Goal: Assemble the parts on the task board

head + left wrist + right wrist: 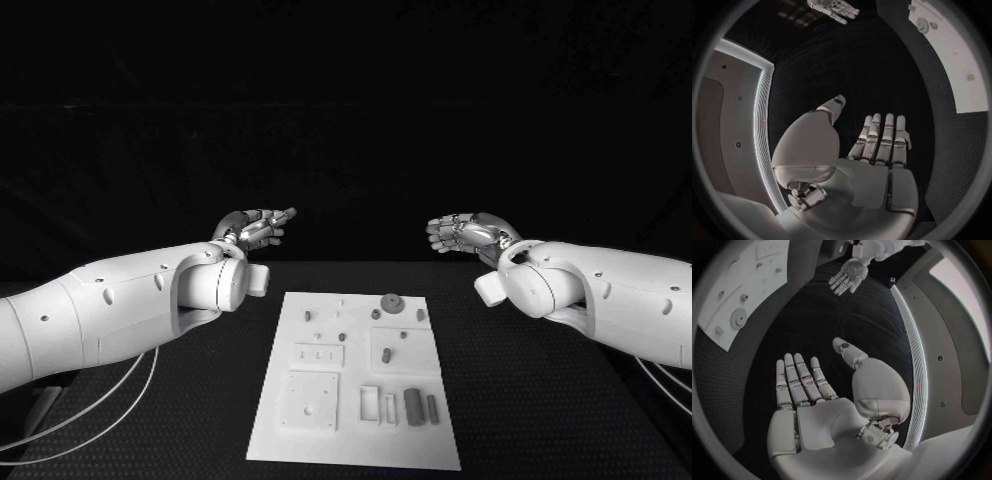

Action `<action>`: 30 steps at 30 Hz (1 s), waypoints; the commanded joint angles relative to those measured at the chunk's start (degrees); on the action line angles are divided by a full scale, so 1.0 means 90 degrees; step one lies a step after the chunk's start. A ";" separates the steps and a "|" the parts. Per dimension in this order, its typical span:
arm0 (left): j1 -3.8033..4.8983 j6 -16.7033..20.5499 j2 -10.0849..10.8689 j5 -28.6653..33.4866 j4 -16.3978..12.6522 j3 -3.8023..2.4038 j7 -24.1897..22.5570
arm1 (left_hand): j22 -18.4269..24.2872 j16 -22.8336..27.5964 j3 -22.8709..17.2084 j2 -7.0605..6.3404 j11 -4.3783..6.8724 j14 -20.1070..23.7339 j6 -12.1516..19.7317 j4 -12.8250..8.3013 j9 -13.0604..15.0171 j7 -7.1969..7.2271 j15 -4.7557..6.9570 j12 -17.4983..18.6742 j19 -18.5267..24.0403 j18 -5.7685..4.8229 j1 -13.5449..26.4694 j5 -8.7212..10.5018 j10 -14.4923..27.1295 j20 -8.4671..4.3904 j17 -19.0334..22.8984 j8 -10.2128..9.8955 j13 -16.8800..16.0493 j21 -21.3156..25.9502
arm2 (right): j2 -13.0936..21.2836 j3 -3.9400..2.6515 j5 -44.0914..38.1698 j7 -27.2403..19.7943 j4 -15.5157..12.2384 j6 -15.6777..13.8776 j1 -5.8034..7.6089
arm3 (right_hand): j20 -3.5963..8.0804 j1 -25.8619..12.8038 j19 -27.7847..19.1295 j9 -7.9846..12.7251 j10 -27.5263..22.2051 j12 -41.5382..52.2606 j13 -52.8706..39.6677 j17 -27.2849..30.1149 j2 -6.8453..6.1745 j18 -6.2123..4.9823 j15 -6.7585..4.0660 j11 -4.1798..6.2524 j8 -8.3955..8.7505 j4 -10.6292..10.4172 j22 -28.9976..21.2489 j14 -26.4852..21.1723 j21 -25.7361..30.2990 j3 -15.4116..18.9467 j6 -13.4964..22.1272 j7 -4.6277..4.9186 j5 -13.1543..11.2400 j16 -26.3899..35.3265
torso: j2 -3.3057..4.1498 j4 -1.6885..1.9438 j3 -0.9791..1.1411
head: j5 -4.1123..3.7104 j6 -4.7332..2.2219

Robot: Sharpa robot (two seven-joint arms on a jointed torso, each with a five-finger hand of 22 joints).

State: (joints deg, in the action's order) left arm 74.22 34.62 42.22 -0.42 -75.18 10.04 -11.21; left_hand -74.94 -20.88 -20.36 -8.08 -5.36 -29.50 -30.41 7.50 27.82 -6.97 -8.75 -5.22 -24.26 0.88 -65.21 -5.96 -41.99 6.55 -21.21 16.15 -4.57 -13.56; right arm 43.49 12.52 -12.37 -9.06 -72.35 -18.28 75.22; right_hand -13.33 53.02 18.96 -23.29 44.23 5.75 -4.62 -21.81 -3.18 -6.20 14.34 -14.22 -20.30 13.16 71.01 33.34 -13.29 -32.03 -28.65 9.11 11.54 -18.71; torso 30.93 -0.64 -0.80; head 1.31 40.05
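The white task board lies flat in the middle of the black table, with several small grey parts on it: a round knob near its far end and upright bars near its front right. My left hand hovers beyond the board's far left corner, fingers spread and empty. My right hand hovers beyond the far right corner, also holding nothing. In the left wrist view my left hand shows a flat bare palm, with the board off to one side. The right wrist view shows my right hand spread the same way, near the board.
Black mat surrounds the board on both sides. White cables hang beneath my left arm at the table's left edge. The other hand appears far off in each wrist view: my right hand and my left hand.
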 commanded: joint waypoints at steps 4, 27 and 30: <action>0.0010 -0.0510 0.0046 -0.0004 -0.0025 -0.0004 -0.0199 | -0.0150 -0.0764 0.0160 0.0236 -0.0236 -0.1464 -0.1092 -0.0494 0.0124 -0.0255 0.0027 -0.0566 -0.1244 0.0180 -0.0632 -0.0518 -0.1444 -0.0398 -0.0312 0.0508 -0.0209 -0.0631 | -0.0179 -0.0024 -0.2679 0.0118 0.0427 0.0429 0.0005 | 0.0014 0.0433 0.0827 -0.0060 0.0844 0.0234 -0.0064 -0.0121 -0.0141 -0.0386 -0.0181 0.0204 -0.0277 0.0268 -0.0189 0.0779 -0.0014 -0.0139 -0.0761 0.0405 -0.0096 -0.0328 | 0.0026 0.0016 -0.0004 | -0.0013 -0.0025; 0.0063 -0.1270 0.0630 -0.0418 -0.0924 -0.0049 -0.0105 | -0.0128 -0.1158 -0.0492 0.0309 -0.0108 -0.3030 -0.1731 -0.2174 -0.0032 -0.0250 0.0506 -0.0295 -0.2309 0.0255 -0.0164 -0.0379 -0.2546 -0.0901 -0.1048 0.0296 -0.0556 -0.1703 | -0.0907 -0.0258 -0.6640 0.0038 0.1345 0.0651 -0.0067 | 0.0415 0.1099 0.3615 -0.0208 0.2555 0.0239 -0.0494 -0.1486 -0.0474 -0.0978 -0.1349 0.0819 -0.0167 0.0343 -0.0100 0.3386 -0.0786 -0.0454 -0.2066 0.0163 -0.0665 -0.1195 | 0.0632 0.0366 -0.0027 | -0.0279 -0.0720; 0.0064 -0.1278 0.0608 -0.0417 -0.0917 -0.0051 -0.0102 | -0.0127 -0.1143 -0.0506 0.0306 -0.0123 -0.3036 -0.1728 -0.2187 -0.0031 -0.0257 0.0505 -0.0274 -0.2306 0.0258 -0.0110 -0.0369 -0.2554 -0.0901 -0.1066 0.0289 -0.0563 -0.1715 | -0.0953 -0.0259 -0.7024 0.0101 0.1350 0.0674 -0.0079 | 0.0453 0.1092 0.3704 -0.0173 0.2576 0.0171 -0.0471 -0.1566 -0.0499 -0.0978 -0.1385 0.0812 -0.0126 0.0347 -0.0083 0.3487 -0.0818 -0.0426 -0.2099 0.0161 -0.0717 -0.1168 | 0.0703 0.0413 -0.0043 | -0.0311 -0.0747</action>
State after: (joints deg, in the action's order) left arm 74.72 25.04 47.91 -3.83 -83.31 9.63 -11.68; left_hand -74.92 -31.49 -24.93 -5.33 -6.15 -56.81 -46.36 -11.95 27.59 -9.41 -4.04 -7.99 -45.53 3.97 -66.67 -9.65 -65.20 -1.54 -30.76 19.09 -9.55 -28.81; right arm 35.04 10.22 -67.45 -8.37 -60.30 -13.35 74.54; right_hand -9.17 62.97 51.93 -24.91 67.17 7.54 -8.91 -35.76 -7.03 -15.14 1.75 -6.77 -21.74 16.34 70.22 64.34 -20.49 -36.10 -47.22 10.57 5.35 -29.47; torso 36.27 2.48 -1.01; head -1.26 33.63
